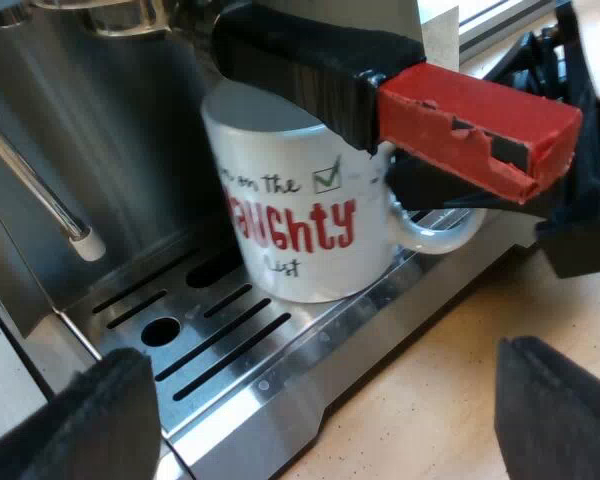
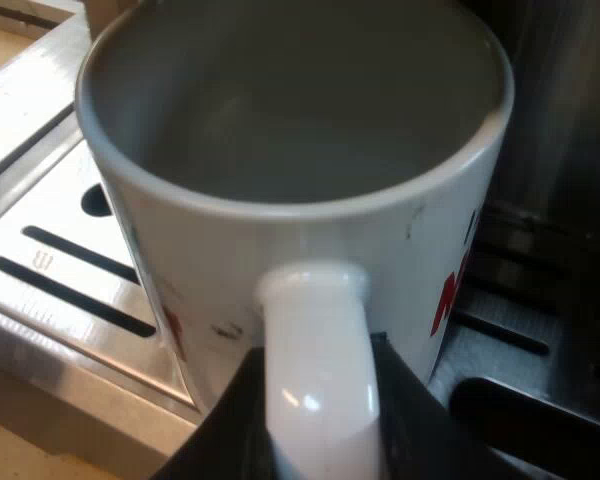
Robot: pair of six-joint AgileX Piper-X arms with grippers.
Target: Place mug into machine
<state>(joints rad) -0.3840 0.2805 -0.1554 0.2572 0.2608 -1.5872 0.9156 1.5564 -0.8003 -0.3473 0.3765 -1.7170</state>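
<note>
A white mug (image 1: 300, 215) with red "NAUGHTY" lettering stands on the espresso machine's slotted drip tray (image 1: 225, 345), under the metal holder locked into the machine's front. The holder's dark handle (image 1: 300, 60) runs over the mug's rim and ends in red (image 1: 470, 125). My right gripper (image 1: 430, 190) is at the mug's handle (image 1: 435, 235). In the right wrist view its black fingers (image 2: 220, 430) press both sides of the mug's handle (image 2: 315, 370), shut on it, and the mug (image 2: 290, 120) is empty. My left gripper (image 1: 320, 400) hangs open over the tray's edge, away from the mug, holding nothing.
The machine's steam wand (image 1: 40, 195) slants down over the drip tray beside the mug. The steel machine front (image 1: 130, 150) rises behind the mug. Wooden tabletop (image 1: 430, 400) lies below the drip tray's edge (image 2: 60, 360).
</note>
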